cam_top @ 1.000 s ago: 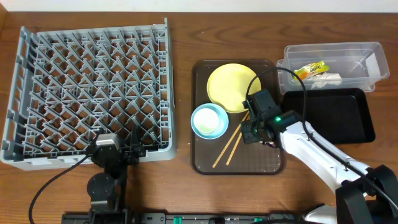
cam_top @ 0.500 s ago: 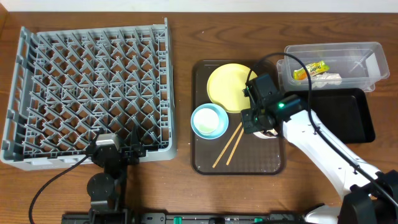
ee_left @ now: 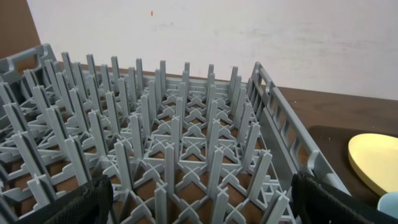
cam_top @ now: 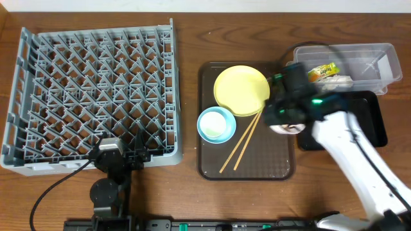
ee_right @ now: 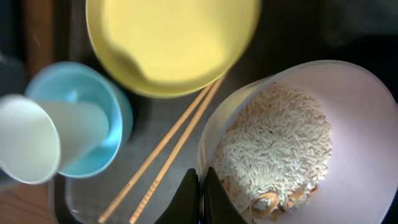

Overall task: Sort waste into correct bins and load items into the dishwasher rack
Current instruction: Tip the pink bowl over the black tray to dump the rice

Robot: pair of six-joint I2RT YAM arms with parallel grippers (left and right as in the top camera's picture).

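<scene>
My right gripper point(ee_right: 201, 193) is shut on the rim of the white bowl point(ee_right: 348, 124), which holds rice-like food scraps point(ee_right: 280, 149). In the overhead view the bowl point(cam_top: 287, 128) hangs at the brown tray's right edge beside the black tray point(cam_top: 359, 122). The yellow plate point(cam_top: 241, 90), the light blue bowl point(cam_top: 216, 124) with the white cup point(ee_right: 31, 140) in it, and the chopsticks point(cam_top: 241, 144) lie on the brown tray. The clear tub point(cam_top: 347, 67) holds the green-and-orange wrapper point(cam_top: 321, 72) and a white wrapper point(cam_top: 340, 81). My left gripper point(ee_left: 199, 205) is open over the grey rack point(cam_top: 90, 96).
The brown serving tray point(cam_top: 212, 168) sits at the middle of the wooden table. The rack fills the left side. The clear tub and black tray stand at the far right, close to the table edge.
My right gripper has lifted the white bowl and moved it a little, from the right part of the brown tray to its right edge by the black tray. The left arm has not moved.
</scene>
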